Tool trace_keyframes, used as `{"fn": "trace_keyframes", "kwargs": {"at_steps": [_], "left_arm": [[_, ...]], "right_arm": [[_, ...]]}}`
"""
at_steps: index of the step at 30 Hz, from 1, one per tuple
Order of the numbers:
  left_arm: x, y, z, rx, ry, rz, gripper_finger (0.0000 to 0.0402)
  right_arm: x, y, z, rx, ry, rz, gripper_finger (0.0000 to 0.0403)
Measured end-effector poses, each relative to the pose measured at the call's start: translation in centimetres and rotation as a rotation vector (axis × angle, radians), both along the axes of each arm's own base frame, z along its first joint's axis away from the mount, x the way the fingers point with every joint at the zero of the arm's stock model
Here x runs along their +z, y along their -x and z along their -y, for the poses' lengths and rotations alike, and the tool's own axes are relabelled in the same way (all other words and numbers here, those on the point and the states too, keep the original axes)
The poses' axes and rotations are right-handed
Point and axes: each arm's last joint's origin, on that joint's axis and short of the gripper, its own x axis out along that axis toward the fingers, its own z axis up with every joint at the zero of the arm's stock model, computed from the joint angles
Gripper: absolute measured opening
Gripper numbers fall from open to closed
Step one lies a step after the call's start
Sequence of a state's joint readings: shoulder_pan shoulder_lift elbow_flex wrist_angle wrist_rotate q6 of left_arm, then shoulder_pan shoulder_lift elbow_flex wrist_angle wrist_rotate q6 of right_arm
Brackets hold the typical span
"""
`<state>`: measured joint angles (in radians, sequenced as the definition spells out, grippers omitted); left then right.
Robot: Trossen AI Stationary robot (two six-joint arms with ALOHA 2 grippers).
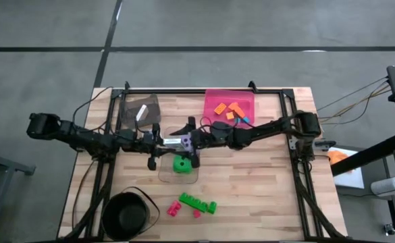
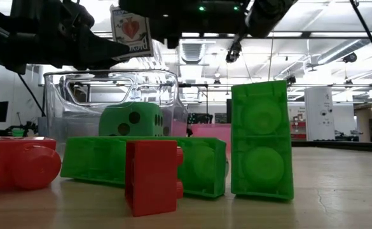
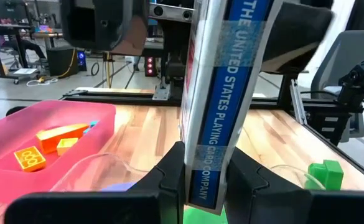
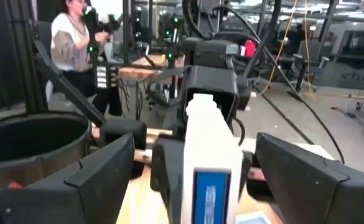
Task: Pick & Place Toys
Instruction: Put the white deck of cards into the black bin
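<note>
While both arms are meeting over the middle of the table [image 1: 251,175], the left gripper [image 3: 205,180] is clenching a box of playing cards [image 3: 222,93] edge-on between its fingers, and the right gripper [image 4: 194,168] is sitting right in front of it with its fingers spread wide on either side of the box, not squeezing anything as far as I can see. Directly under them the clear bin [image 1: 178,172] is holding two dotted dice, one green and one purple, so those are the things sitting in the way below the handoff. Looking around: a pink bin [image 1: 230,106] at the back is carrying about four orange bricks [image 1: 229,109] plus a small teal bit, and a second clear bin [image 1: 139,111] next to it is holding one white card [image 1: 142,113]. Near the front edge I'm counting one long green brick [image 1: 191,200], one short green brick [image 1: 213,206], and two small pinkish-red bricks [image 1: 175,208], all lying loose and close together. One black round bowl [image 1: 126,214] is sitting at the front left corner. A person [image 4: 73,43] is standing off in the room behind.
</note>
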<state>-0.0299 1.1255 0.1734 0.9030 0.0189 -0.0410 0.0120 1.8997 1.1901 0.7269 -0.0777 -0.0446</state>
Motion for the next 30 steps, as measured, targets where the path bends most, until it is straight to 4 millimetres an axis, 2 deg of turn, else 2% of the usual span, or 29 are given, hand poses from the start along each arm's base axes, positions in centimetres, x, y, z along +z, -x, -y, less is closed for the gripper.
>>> {"fn": "trace_keyframes", "kwargs": {"at_steps": [6,12,19,24,27,30], "left_arm": [[-0.1,0.0,0.0,0.0,-0.005,-0.015,0.0063],[0.0,0.3,0.0,0.0,-0.009,-0.024,0.0063],[0.5,0.9,-0.2,0.016,-0.029,-0.034,0.0063],[0.9,1.5,-1.0,0.077,-0.038,-0.052,0.0063],[1.1,2.0,-1.8,0.137,-0.035,-0.058,0.0063],[1.4,2.6,-2.6,0.192,-0.019,-0.061,0.0063]], "right_arm": [[-0.6,2.9,0.0,-0.001,0.002,0.002,0.0336],[-1.4,7.8,0.0,-0.005,-0.02,0.084,0.0336],[-4.9,14.0,-1.2,-0.026,-0.112,0.048,0.0336],[-6.4,17.8,-2.6,-0.06,-0.136,0.128,0.0336],[-6.8,19.3,-3.0,-0.059,-0.14,0.192,0.0336],[-7.0,19.8,-3.1,-0.056,-0.141,0.207,0.0336]]}}
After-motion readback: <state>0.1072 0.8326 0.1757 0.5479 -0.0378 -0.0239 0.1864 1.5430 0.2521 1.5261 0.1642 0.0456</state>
